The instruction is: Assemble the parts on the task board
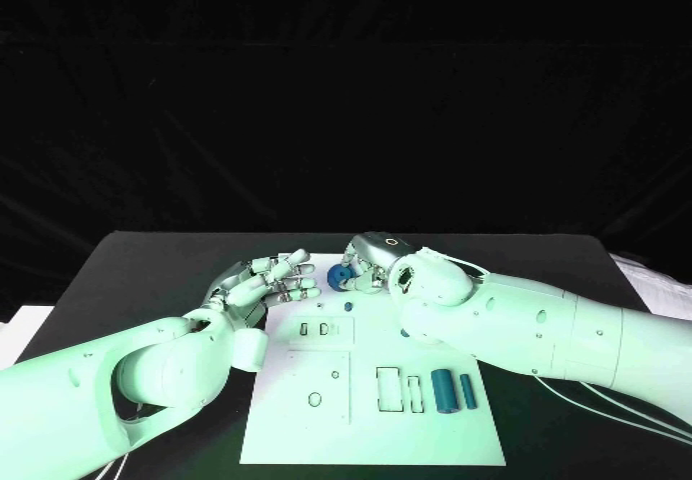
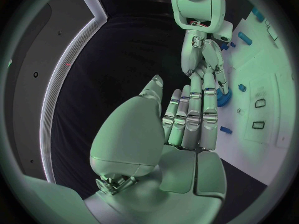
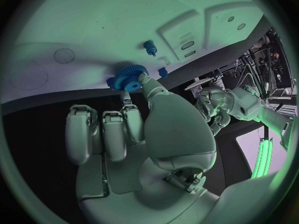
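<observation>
The white task board (image 1: 361, 420) lies mid-table. At its far edge my right hand (image 1: 387, 264) pinches a blue gear (image 1: 342, 278) between thumb and fingers; the gear (image 3: 129, 77) sits against the thumb tip, just over the board's edge (image 3: 74, 25). Beside it, my left hand (image 1: 268, 285) is stretched out with straight fingers and holds nothing; its fingertips (image 2: 212, 92) come close to the gear (image 2: 222, 96) and the right hand (image 2: 204, 64). Two blue cylinders (image 1: 443, 390) (image 1: 467, 391) lie on the board's near right.
Rectangular slots (image 1: 391, 388) lie left of the cylinders, a round hole (image 1: 315, 399) further left, and two small slots (image 1: 304, 328) mid-board. A small blue peg (image 3: 150, 47) stands on the board near the gear. Black table (image 1: 159, 270) surrounds the board.
</observation>
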Controlling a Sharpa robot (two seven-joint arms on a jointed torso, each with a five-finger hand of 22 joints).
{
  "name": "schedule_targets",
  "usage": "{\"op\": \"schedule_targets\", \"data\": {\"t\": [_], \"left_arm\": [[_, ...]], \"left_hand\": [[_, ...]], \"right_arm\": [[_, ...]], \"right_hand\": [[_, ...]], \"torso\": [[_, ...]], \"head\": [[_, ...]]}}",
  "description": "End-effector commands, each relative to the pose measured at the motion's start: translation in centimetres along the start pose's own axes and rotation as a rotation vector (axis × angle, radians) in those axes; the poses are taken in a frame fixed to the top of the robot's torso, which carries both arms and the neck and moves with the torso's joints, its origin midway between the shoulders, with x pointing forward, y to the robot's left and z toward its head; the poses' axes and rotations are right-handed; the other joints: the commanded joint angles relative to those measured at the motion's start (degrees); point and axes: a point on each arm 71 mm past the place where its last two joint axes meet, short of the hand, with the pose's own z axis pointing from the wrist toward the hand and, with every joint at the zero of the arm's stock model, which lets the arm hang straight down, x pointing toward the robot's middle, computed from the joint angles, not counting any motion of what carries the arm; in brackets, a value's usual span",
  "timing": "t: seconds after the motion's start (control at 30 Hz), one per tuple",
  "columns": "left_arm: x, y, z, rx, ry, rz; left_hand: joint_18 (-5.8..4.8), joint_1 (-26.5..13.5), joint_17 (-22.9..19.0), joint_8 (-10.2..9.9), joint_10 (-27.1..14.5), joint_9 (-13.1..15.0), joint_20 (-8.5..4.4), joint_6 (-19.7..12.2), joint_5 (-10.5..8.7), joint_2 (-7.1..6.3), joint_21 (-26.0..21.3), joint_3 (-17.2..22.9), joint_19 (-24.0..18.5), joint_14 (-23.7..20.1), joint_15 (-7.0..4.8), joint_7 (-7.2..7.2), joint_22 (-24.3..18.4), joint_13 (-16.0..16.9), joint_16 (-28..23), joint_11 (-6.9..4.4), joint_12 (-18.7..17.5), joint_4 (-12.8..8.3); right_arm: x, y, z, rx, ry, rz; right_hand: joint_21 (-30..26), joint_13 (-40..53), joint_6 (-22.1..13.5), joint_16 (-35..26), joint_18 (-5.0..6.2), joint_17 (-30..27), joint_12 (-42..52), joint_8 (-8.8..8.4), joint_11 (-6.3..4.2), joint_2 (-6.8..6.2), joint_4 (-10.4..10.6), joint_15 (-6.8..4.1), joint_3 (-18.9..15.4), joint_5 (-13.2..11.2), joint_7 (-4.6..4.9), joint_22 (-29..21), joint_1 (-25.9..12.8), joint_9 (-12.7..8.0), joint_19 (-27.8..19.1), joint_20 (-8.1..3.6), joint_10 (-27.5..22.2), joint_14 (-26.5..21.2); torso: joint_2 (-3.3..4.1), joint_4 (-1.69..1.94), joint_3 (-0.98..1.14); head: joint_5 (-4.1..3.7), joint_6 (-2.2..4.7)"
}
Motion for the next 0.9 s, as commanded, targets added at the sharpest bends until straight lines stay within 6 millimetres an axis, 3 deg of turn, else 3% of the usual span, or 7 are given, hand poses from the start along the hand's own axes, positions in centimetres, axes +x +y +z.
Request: {"op": "schedule_targets", "data": {"t": [0.03,0.17,0.33,0.67,0.8,0.9], "left_arm": [[0.4,-0.1,0.0,0.005,0.027,-0.008],[0.5,-0.1,0.0,0.002,0.032,-0.01],[0.6,-0.1,0.0,0.001,0.033,-0.01],[0.4,-0.1,0.0,0.0,0.03,-0.009],[0.3,-0.1,0.0,0.001,0.028,-0.008],[0.1,-0.2,-0.1,0.002,0.025,-0.007]], "left_hand": [[0.39,0.5,0.05,-0.16,-0.32,-0.08,0.11,-0.18,-0.08,0.15,-0.22,0.06,0.11,-0.28,-0.01,0.15,-0.06,-0.09,-0.19,0.06,-0.32,-0.42],[0.39,0.5,0.05,-0.16,-0.32,-0.08,0.11,-0.18,-0.08,0.15,-0.22,0.06,0.11,-0.28,-0.01,0.15,-0.06,-0.09,-0.19,0.06,-0.32,-0.42],[0.39,0.5,0.05,-0.16,-0.32,-0.08,0.11,-0.18,-0.08,0.15,-0.22,0.06,0.11,-0.28,-0.01,0.15,-0.06,-0.09,-0.19,0.06,-0.32,-0.42],[0.39,0.55,0.12,-0.19,-0.35,-0.08,0.11,-0.21,-0.08,0.18,-0.26,0.09,0.1,-0.31,-0.01,0.14,-0.07,-0.1,-0.23,0.06,-0.36,-0.53],[0.39,0.55,0.12,-0.19,-0.35,-0.08,0.11,-0.21,-0.08,0.18,-0.26,0.09,0.1,-0.31,-0.01,0.14,-0.07,-0.1,-0.23,0.06,-0.36,-0.53],[0.39,0.56,0.13,-0.2,-0.36,-0.08,0.11,-0.22,-0.08,0.18,-0.26,0.09,0.1,-0.32,-0.01,0.14,-0.07,-0.1,-0.24,0.06,-0.37,-0.54]], "right_arm": [[0.3,0.1,0.1,-0.013,0.023,-0.028],[0.4,-0.1,0.3,-0.007,0.029,-0.032],[0.4,0.1,0.4,-0.01,0.022,-0.026],[-0.3,0.0,-0.5,-0.038,-0.037,0.016],[-1.2,-1.2,-1.8,-0.049,-0.072,0.066],[-2.4,-2.8,-3.1,-0.072,-0.083,0.111]], "right_hand": [[-0.32,1.22,-1.89,-0.15,-0.37,6.72,-1.32,-1.34,0.4,-0.3,0.13,0.61,-0.3,-0.52,0.7,-0.51,-0.73,-0.43,-0.26,0.7,-0.88,4.38],[-0.76,-1.52,-4.5,-0.18,-0.18,6.69,-4.6,-2.85,1.14,-0.8,0.44,1.25,-0.57,-1.74,1.47,-1.37,-0.95,-0.42,-0.8,1.32,-2.9,4.35],[-1.13,-3.85,-6.83,-0.25,-0.01,6.59,-7.43,-2.94,1.67,-1.71,1.74,1.77,-1.53,-2.63,2.03,-2.11,-1.72,-0.39,-1.27,1.84,-4.54,4.29],[-1.24,-4.17,-6.63,-0.34,0.05,6.44,-7.89,-2.63,1.72,-2.08,3.29,1.88,-2.38,-2.02,2.02,-2.3,-2.03,-0.17,-1.4,2.05,-4.67,4.25],[-1.15,-3.77,-5.8,-0.29,0.02,6.55,-7.49,-2.45,1.54,-1.88,3.9,1.75,-2.46,-0.81,1.81,-2.1,-1.58,-0.05,-1.29,1.98,-4.29,4.27],[-1.1,-3.47,-5.19,-0.24,0.0,6.65,-7.19,-2.31,1.4,-1.64,3.9,1.65,-2.3,-0.38,1.67,-1.98,-0.95,0.02,-1.23,1.9,-4.05,4.3]], "torso": [[0.01,-0.04,0.07],[-0.02,-0.06,0.03],[0.0,-0.09,0.1],[-0.02,-0.09,0.13],[-0.06,-0.19,0.11],[-0.17,-0.49,0.13]], "head": [[0.05,-0.03],[-0.04,-0.02],[0.02,-0.05],[-0.22,-0.06],[-0.32,0.05],[-0.22,0.11]]}}
